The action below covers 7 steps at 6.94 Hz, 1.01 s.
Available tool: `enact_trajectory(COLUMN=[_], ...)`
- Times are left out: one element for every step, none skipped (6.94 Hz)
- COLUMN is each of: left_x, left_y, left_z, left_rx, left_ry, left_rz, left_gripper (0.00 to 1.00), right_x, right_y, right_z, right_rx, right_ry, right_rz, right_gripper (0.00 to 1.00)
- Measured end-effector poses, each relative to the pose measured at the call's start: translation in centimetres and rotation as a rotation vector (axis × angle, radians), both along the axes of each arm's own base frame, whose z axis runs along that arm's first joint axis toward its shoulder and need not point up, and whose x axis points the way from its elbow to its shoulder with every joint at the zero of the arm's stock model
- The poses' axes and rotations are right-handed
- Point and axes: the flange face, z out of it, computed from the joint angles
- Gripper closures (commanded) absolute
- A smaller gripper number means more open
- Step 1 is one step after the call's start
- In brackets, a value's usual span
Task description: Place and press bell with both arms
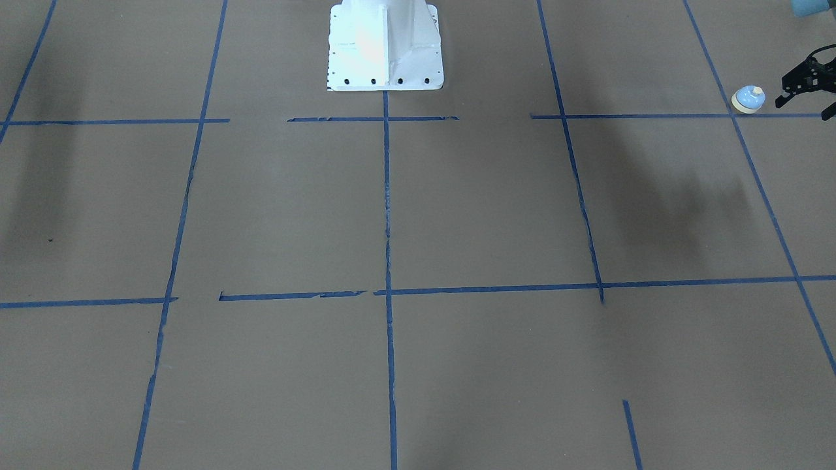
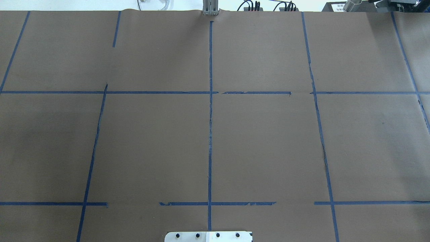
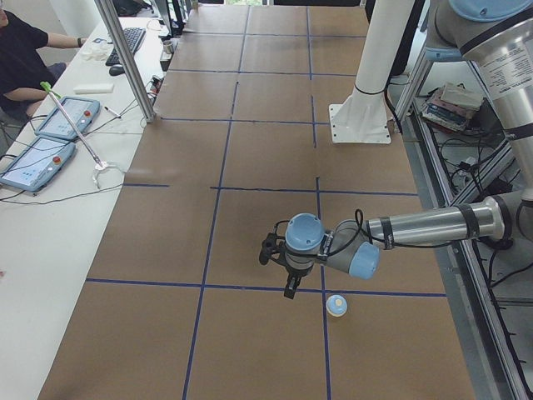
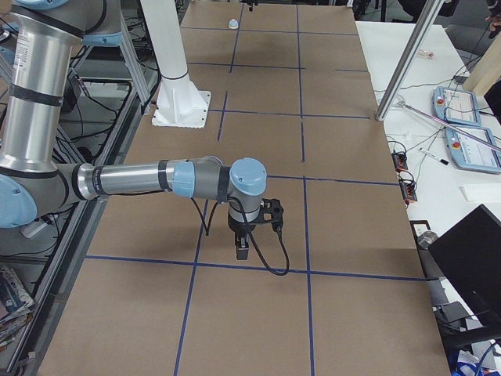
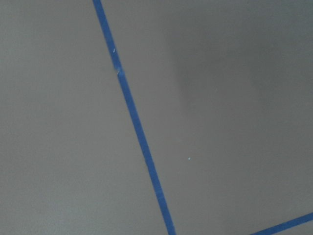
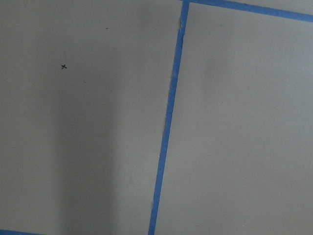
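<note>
Left claw [image 1: 803, 108] (jaws spread) hangs beside the bell [image 1: 748, 99].

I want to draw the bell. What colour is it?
The bell: light-blue dome, cream base ring and button. Best seen in the front-facing view.

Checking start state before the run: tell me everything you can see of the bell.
The bell is a small light-blue dome on a cream base ring with a cream button on top, smooth-looking. It stands upright on the brown table by a crossing of blue tape lines. Only the table touches it; the left gripper hangs close beside it, apart.
</note>
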Motion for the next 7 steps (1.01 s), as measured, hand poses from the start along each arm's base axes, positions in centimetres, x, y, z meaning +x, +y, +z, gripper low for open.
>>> enact_trajectory(left_x=[0.9, 2.2, 3.7, 5.3, 6.6, 7.7, 8.7], left_y=[1.4, 2.4, 3.2, 3.9, 4.4, 4.9, 5.6], left_z=[2.8, 4.4, 5.1, 5.5, 5.7, 6.0, 6.3], left_rx=[0.013, 0.003, -0.025, -0.05, -0.064, -0.079, -0.1], left_ry=[-0.002, -0.001, -0.002, -0.017, -0.039, -0.058, -0.082], left_rz=[0.028, 0.061, 0.093, 0.129, 0.159, 0.187, 0.207], left_gripper=[0.0, 0.0, 0.0, 0.0, 0.0, 0.0, 0.0], right_x=[0.0, 0.0, 0.0, 0.0, 0.0, 0.0, 0.0], right_y=[0.1, 0.2, 0.3, 0.3, 0.4, 0.4, 0.5], right_z=[0.0, 0.1, 0.1, 0.1, 0.1, 0.2, 0.3], right_rx=[-0.001, -0.001, -0.001, -0.002, -0.003, -0.005, -0.006], right_ry=[-0.001, -0.003, -0.004, -0.005, -0.006, -0.006, -0.006], right_rz=[0.0, -0.001, -0.001, -0.001, -0.001, -0.001, -0.002], right_gripper=[0.0, 0.0, 0.0, 0.0, 0.0, 0.0, 0.0])
